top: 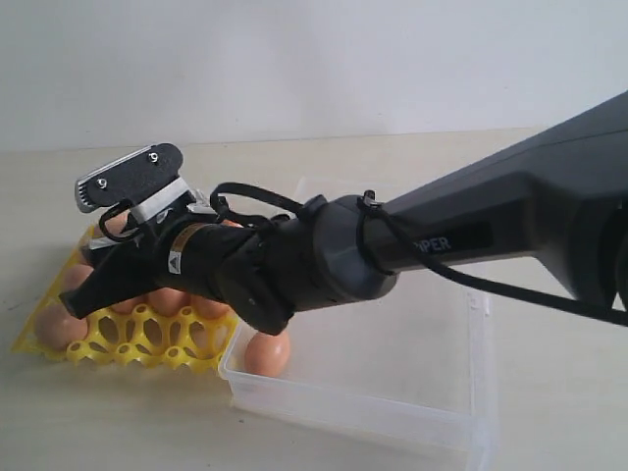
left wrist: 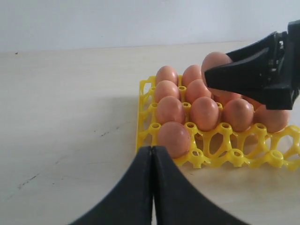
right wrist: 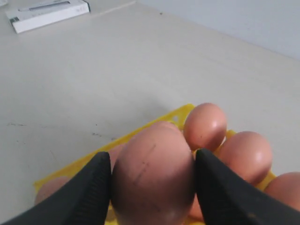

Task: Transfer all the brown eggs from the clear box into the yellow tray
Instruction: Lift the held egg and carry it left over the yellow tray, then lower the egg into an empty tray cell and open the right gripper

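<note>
**Right claw over tray with egg; one egg seen in box**

The right claw (right wrist: 151,161) was pinching a brown egg, the held egg (right wrist: 152,187), its two jaws pressed on the egg's opposite flanks. As far as the right wrist view allowed, the egg's long axis ran along the jaws, not across them. The arm reached across the middle, so the held egg hung above the yellow tray (top: 157,345), clear of the seated eggs (left wrist: 204,112) and not yet in a cup.

The left claw (left wrist: 152,154) had its jaws pressed together and gripped nothing. It sat well above the desk (top: 98,427), just beside the tray's near edge.

One more brown egg, the boxed egg (top: 267,353), lay in the corner of the clear box (top: 392,388) nearest the tray. The rest of the box floor in view was bare, though the arm hid part of it.

Finding: the empty cups (left wrist: 243,150) lay in the tray row nearest the left claw, below the held egg and toward that claw. Which cup sat directly beneath the egg could not be told. In my judgement the placing fell to the right arm, which needed to descend into a free cup without knocking its seated neighbours
</note>
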You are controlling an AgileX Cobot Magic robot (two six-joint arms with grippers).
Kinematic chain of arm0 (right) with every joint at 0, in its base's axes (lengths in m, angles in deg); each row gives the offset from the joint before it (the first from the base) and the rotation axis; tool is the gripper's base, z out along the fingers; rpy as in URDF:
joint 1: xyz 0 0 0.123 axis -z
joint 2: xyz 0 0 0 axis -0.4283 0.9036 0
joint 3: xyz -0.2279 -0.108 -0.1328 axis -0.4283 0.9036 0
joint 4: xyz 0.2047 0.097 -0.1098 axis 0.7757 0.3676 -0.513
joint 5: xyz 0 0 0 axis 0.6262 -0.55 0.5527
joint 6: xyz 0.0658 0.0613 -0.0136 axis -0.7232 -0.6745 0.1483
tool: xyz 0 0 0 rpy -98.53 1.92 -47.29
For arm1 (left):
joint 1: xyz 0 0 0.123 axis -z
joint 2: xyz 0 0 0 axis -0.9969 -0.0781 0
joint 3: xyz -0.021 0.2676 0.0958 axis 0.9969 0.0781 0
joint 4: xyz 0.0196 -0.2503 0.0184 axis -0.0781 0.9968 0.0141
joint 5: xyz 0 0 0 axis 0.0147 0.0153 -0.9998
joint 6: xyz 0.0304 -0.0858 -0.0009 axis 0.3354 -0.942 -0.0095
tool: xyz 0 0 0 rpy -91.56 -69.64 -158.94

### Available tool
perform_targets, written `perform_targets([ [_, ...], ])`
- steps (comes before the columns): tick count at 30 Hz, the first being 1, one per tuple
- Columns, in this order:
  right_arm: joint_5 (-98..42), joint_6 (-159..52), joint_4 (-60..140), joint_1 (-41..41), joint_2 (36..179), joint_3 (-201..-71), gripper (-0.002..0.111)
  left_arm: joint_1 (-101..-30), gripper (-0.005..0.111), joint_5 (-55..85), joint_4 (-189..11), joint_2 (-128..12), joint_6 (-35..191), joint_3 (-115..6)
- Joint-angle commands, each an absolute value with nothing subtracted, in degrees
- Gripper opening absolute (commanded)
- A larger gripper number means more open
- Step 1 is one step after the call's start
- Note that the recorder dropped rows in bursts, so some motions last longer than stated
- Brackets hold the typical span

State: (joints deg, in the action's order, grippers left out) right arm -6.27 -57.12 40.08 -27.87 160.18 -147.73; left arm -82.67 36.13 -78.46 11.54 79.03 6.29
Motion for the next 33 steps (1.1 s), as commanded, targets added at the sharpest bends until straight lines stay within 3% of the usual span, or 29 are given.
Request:
perform_targets([
  [1, 6.26, -61.36, 34.47, -27.93, 159.75, -143.27, 0.0, -82.74, 0.0, 35.57, -78.41, 11.86, 79.08, 6.06],
  [4, 11.33, -61.81, 31.72, -27.93, 159.75, -141.31, 0.0, -82.74, 0.0, 35.57, -78.41, 11.86, 79.08, 6.06],
  [15, 10.07, -62.78, 19.68, -27.93, 159.97, -140.87, 0.0, -82.74, 0.0, 35.57, -78.41, 11.86, 79.08, 6.06],
  [33, 12.63, -64.66, 18.5, -27.93, 164.43, -140.99, 0.0, -82.74, 0.0, 35.57, -78.41, 11.86, 79.08, 6.06],
])
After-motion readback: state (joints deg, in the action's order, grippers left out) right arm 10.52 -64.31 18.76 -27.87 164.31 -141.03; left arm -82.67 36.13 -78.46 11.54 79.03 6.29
